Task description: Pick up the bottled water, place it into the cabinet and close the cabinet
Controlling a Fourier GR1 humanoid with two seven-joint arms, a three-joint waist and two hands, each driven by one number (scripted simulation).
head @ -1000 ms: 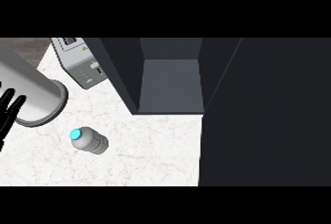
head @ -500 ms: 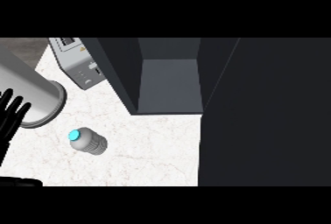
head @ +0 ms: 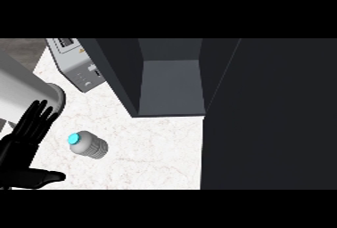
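Bare desk [head: 151,151] is lying open between the bottled water [head: 88,145] and the cabinet [head: 168,75], whose front is standing open, giving room to pass inside. The cabinet's dark door [head: 270,116] is walling off the right side. A grey appliance [head: 79,67] is crowding the far left, and the left robot hand [head: 26,133] is sitting near the bottle.
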